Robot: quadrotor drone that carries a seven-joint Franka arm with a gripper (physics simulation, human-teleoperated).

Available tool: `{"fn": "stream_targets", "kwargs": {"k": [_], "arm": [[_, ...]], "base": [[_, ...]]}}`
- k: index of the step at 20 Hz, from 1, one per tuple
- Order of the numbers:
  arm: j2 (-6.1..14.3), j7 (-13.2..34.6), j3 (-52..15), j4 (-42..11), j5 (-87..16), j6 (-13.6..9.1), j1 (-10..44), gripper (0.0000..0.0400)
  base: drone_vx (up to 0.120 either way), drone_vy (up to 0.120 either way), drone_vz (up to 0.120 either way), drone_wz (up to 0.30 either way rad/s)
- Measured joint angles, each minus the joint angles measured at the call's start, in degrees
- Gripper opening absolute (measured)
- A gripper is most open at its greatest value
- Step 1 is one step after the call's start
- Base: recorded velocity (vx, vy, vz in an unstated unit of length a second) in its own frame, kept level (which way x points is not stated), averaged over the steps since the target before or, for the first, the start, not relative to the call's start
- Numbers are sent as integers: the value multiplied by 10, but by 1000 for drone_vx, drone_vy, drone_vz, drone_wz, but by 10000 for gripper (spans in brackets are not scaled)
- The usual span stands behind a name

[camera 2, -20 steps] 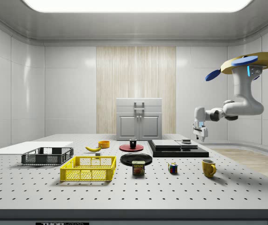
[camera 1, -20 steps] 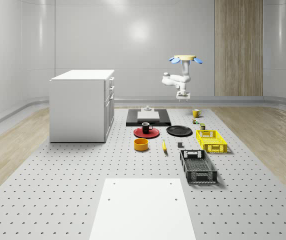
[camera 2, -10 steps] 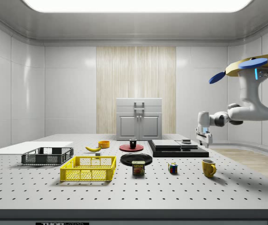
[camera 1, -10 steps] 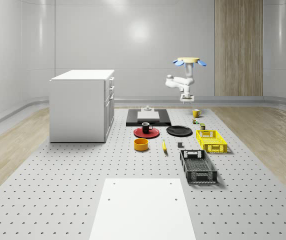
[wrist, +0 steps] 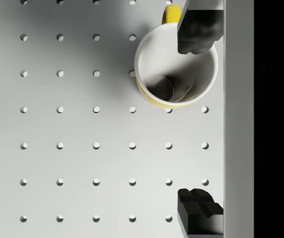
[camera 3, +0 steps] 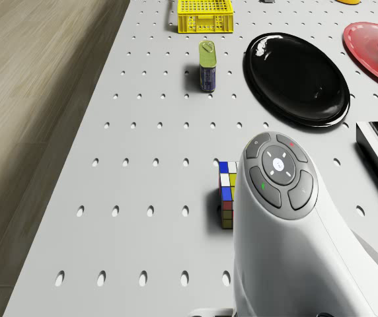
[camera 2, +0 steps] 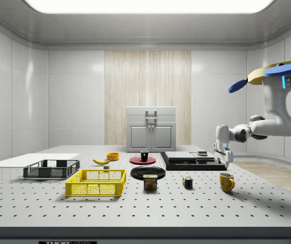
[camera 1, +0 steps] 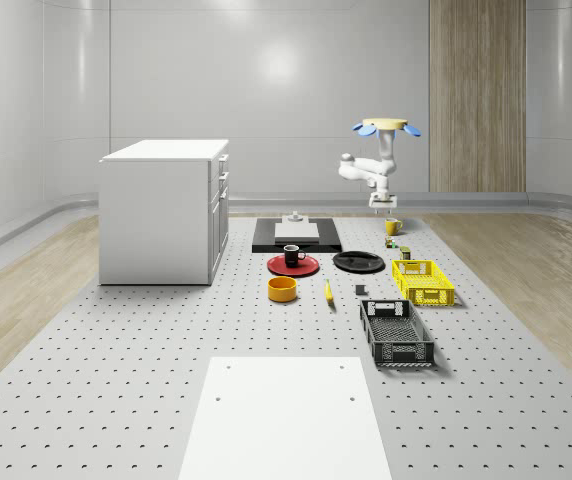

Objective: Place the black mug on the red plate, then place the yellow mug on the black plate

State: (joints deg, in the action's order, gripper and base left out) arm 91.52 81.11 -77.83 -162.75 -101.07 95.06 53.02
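Wrist view: spread fingers (wrist: 197,29) above the yellow mug (wrist: 176,69), one fingertip over its rim.

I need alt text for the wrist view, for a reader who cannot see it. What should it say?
Seen from straight above, the yellow mug stands upright and empty on the perforated white table. The open gripper is above it, one dark fingertip over the mug's rim and the other apart from it over bare table.
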Motion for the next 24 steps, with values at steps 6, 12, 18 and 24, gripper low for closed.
{"fn": "stream_targets", "kwargs": {"k": [6,12,18,24], "arm": [[0,0,0,0,0,0,0,400],[0,0,0,0,0,0,0,400],[0,0,0,0,0,0,0,400],[0,2,27,9,-25,10,9,400]], "base": [[0,7,-120,0],[0,27,0,0],[0,0,0,0],[0,0,0,0]]}}
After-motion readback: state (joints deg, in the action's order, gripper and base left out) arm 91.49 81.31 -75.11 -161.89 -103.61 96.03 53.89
